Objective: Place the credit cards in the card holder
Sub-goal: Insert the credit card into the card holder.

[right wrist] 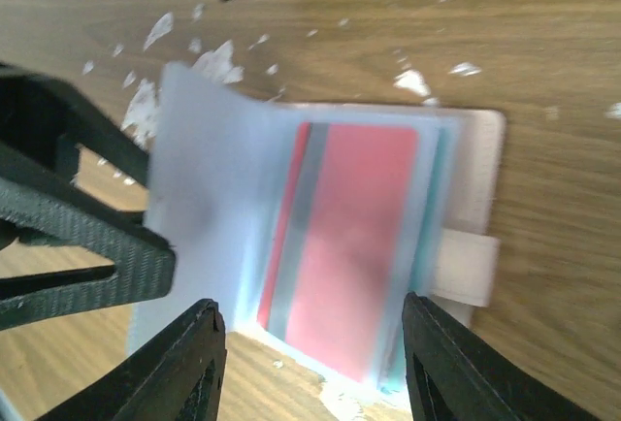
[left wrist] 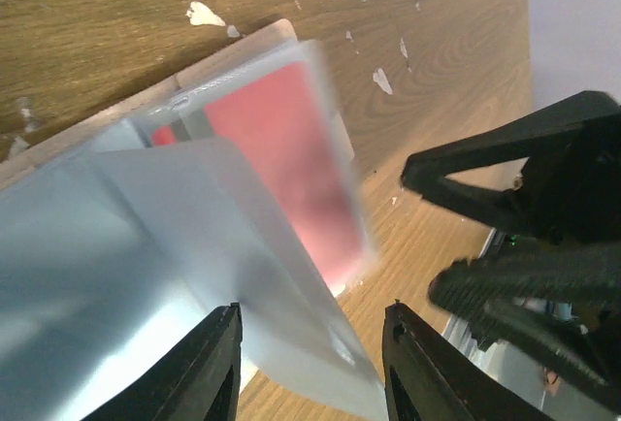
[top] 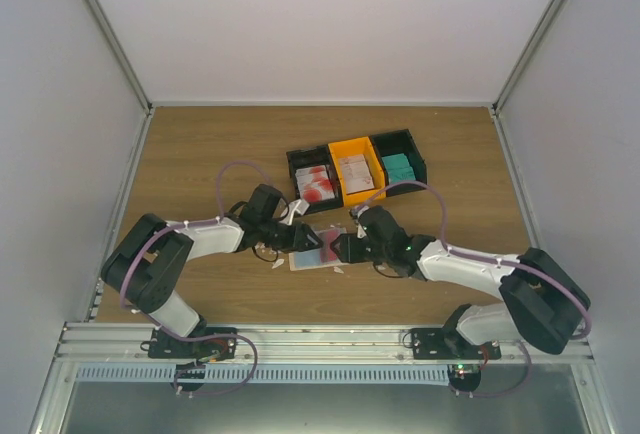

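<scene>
Left fingers (left wrist: 215, 368) stand apart, with the lower corner of a clear plastic leaf (left wrist: 175, 246) lying between them. No pinch on the leaf is visible. Right fingers (right wrist: 194, 368) are likewise spread, straddling the near edge of the card holder (right wrist: 477, 154) without contact that can be confirmed.

**Position of parts**
- The card holder lies open and flat on the tabletop (top: 200, 154), between the two wrists and just in front of the joined bins (top: 357, 169).
- A red card (right wrist: 354, 237) sits inside a clear pocket of the holder. A teal edge shows beside it, probably a second card.
- The snap tab (right wrist: 466, 268) projects from the holder's outer edge.
- More cards lie in the bins.
- White scraps (left wrist: 204, 16) are scattered around the holder.

**Step in hand (judged)**
The raised leaf is being managed so that a free pocket is exposed, or so that the red card seats fully.

**Procedure**
1. Close the left fingers on the leaf only, near its free corner. Lift gently, as the thin plastic will buckle or tear at the spine if pulled hard.
2. Use the right fingers to press the beige cover down, away from the pocket mouth, so that the holder does not slide.
3. Confirm that the red card is fully home before releasing the leaf.
4. Keep scraps out of the pocket opening.
</scene>
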